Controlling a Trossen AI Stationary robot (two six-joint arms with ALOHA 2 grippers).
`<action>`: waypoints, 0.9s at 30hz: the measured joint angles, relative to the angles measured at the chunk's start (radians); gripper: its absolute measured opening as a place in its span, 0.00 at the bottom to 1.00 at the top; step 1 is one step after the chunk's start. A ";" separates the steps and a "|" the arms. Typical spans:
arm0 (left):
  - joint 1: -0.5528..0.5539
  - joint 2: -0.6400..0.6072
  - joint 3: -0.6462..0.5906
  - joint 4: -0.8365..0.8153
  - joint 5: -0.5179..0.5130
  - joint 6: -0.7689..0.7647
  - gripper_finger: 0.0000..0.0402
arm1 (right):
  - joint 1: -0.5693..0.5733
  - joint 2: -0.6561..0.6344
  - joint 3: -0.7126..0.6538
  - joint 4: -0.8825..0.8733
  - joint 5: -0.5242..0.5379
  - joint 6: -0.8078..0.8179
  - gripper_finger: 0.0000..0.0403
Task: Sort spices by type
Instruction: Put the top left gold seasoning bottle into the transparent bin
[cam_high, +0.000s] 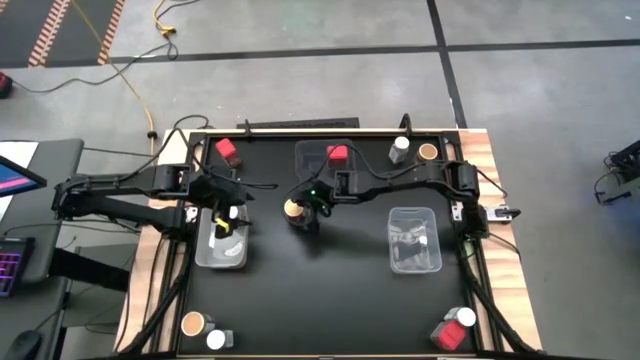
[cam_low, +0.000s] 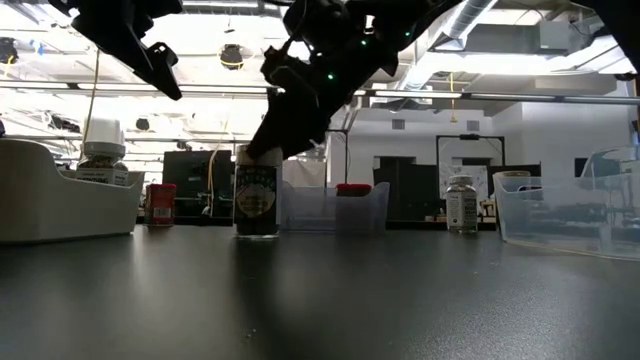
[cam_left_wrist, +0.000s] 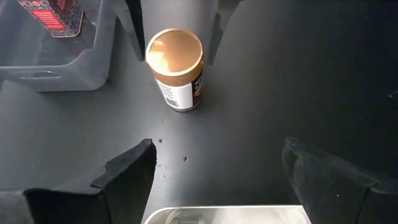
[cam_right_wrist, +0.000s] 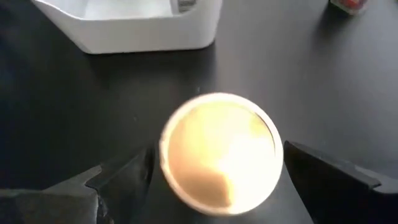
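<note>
A tan-lidded round jar (cam_high: 293, 210) (cam_low: 256, 200) stands upright on its base at the middle of the black table. My right gripper (cam_high: 305, 205) (cam_right_wrist: 217, 168) is open above it, with one finger on each side of the lid (cam_right_wrist: 217, 152). My left gripper (cam_high: 225, 205) (cam_left_wrist: 217, 168) is open and empty over the far end of the left white bin (cam_high: 222, 252), which holds a white-capped jar (cam_high: 232, 213) (cam_low: 103, 150). A red square-topped spice (cam_high: 337, 153) sits in the clear far bin (cam_high: 312, 165). Other spices stand near the table's corners. My right gripper comes from above with its open fingers (cam_left_wrist: 134, 31) on either side of the tan-lidded jar's upper part (cam_left_wrist: 174, 53). I cannot tell whether they touch it. The jar stands upright on the table.
A clear bin (cam_high: 413, 238) lies at the right. A red spice (cam_high: 228, 150) stands at the far left, a white-capped jar (cam_high: 401, 145) and a tan-lidded jar (cam_high: 428, 152) at the far right. More jars stand at the near left (cam_high: 193, 323) and near right (cam_high: 455, 328).
</note>
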 joint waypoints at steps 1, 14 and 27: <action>0.000 0.000 0.000 0.000 0.000 0.000 0.83 | 0.000 0.000 0.000 0.000 -0.009 0.000 0.95; 0.000 0.000 0.000 0.000 -0.001 -0.023 0.83 | -0.013 -0.001 0.001 -0.024 -0.060 0.005 0.95; 0.000 0.000 0.000 -0.003 -0.001 -0.023 0.83 | -0.009 0.062 0.006 0.006 -0.082 0.018 0.92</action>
